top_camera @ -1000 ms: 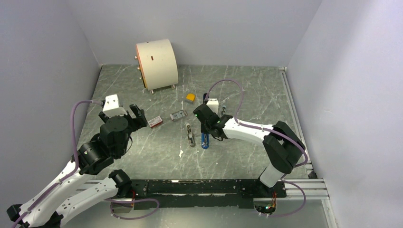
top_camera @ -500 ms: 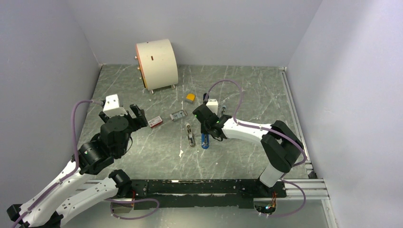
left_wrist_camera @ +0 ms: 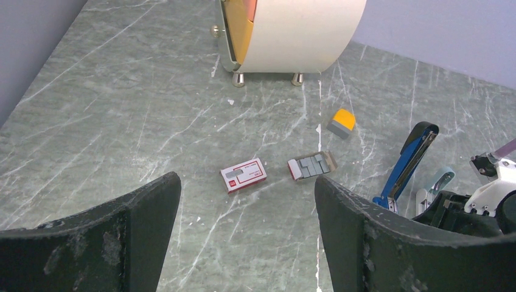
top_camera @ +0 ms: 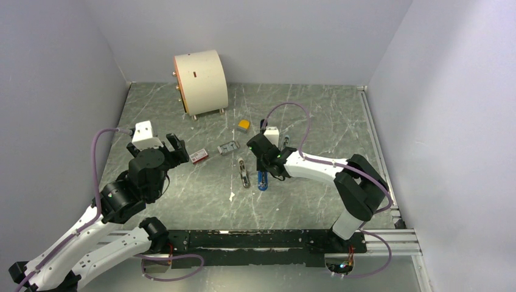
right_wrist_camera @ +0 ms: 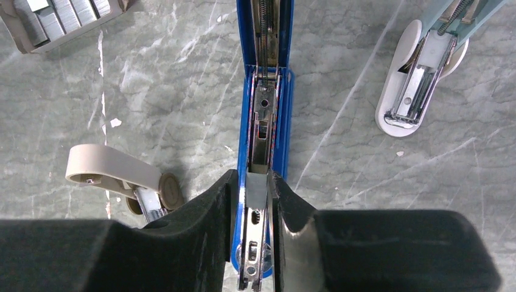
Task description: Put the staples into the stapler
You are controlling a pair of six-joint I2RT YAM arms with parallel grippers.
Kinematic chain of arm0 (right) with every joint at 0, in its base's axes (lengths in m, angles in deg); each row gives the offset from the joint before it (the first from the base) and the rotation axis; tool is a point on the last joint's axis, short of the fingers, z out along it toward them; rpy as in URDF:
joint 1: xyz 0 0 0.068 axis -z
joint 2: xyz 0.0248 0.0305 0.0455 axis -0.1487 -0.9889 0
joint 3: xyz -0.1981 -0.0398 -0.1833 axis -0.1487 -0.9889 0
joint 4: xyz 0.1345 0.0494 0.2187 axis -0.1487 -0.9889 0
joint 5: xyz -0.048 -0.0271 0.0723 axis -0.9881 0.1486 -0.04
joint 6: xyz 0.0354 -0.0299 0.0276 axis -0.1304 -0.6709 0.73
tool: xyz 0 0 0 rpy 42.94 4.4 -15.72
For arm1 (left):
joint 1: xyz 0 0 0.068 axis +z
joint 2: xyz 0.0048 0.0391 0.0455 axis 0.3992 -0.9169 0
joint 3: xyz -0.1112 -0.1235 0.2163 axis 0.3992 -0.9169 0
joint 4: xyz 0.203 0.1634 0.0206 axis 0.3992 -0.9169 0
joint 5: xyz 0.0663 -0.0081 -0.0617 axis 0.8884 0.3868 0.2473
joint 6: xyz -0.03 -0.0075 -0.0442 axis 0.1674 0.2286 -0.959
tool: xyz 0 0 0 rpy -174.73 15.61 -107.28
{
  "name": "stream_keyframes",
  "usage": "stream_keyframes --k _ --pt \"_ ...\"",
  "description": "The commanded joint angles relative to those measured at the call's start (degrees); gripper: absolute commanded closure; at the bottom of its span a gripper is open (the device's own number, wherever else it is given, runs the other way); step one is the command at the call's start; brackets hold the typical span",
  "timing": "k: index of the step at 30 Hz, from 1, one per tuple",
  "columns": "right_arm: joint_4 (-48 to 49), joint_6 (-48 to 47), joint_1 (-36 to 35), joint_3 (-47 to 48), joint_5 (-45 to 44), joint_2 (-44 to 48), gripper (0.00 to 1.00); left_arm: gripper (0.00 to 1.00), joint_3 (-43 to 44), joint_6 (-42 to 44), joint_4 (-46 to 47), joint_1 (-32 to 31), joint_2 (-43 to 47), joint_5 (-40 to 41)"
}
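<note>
The blue stapler [top_camera: 262, 180] lies open on the table centre, its metal channel facing up in the right wrist view [right_wrist_camera: 265, 115]. My right gripper [top_camera: 262, 165] [right_wrist_camera: 252, 182] sits over the stapler's near end, its jaws on either side of the channel. It is opening around the staples [right_wrist_camera: 256, 190], a short grey strip just above the channel. The stapler's raised blue half also shows in the left wrist view [left_wrist_camera: 409, 159]. My left gripper [top_camera: 173, 149] [left_wrist_camera: 246, 182] is open and empty, above the table at the left.
A red-and-white box [top_camera: 198, 156] [left_wrist_camera: 242, 173] and an open tray of staples [top_camera: 229, 148] [left_wrist_camera: 312, 165] lie left of the stapler. A beige stapler [top_camera: 244, 174] [right_wrist_camera: 115, 176] and a pale-blue one [right_wrist_camera: 420, 79] flank it. An orange-grey block [top_camera: 244, 125] and a white drum [top_camera: 201, 79] stand behind.
</note>
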Motion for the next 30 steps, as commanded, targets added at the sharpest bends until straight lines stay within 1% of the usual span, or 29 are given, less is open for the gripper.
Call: stream_keyframes --k 1,4,11,14,17,21,26,30 --pt "1.12 0.68 0.24 -0.01 -0.29 0.63 0.70 0.15 -0.04 0.25 1.05 0.28 0.00 0.92" --pt "0.64 0.67 0.24 0.43 -0.42 1.11 0.67 0.15 0.06 0.14 1.05 0.28 0.03 0.92" --pt "-0.45 -0.15 0.24 1.84 -0.59 3.33 0.66 0.15 0.07 0.06 1.06 0.28 0.13 0.93" --pt "-0.51 -2.11 0.28 3.43 -0.34 4.20 0.66 0.15 0.07 0.05 1.05 0.28 0.17 1.01" --pt "0.37 -5.58 0.24 6.66 1.78 3.50 0.65 0.15 0.07 -0.08 0.97 0.28 0.31 1.01" --pt "0.80 -11.09 0.25 13.38 6.27 -1.15 0.63 0.15 0.15 -0.25 0.60 0.28 0.34 1.33" --pt "-0.58 -15.81 0.28 23.01 10.11 -10.43 0.57 0.15 0.08 -0.34 0.49 0.28 1.15 1.82" --pt "-2.92 -18.25 0.16 30.29 12.33 -17.77 0.57 0.15 -0.11 -0.03 0.81 0.28 1.14 1.50"
